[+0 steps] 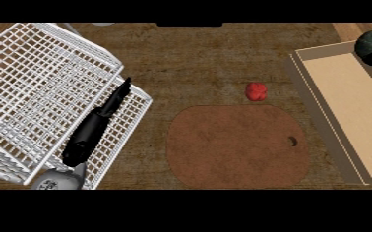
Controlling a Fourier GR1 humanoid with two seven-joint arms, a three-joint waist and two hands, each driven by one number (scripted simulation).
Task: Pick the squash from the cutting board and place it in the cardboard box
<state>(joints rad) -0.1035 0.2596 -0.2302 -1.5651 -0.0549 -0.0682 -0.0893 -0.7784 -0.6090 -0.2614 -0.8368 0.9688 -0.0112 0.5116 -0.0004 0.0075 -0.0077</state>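
Observation:
The brown cutting board (236, 147) lies on the counter's middle with nothing on its top. To the right stands the cardboard box (341, 96), its pale floor showing. A dark green round thing (365, 46), cut off by the view's right edge, sits at the box's far end; I cannot tell whether it is the squash. My left hand (91, 130) is at the left, over the white wire rack, its fingers straight and pointing up and to the right, holding nothing. My right hand does not show.
A white wire rack (44, 78) fills the left side of the counter. A small red vegetable (255, 91) rests on the wooden counter just beyond the board's far edge. A dark slot (189, 24) lies along the back edge.

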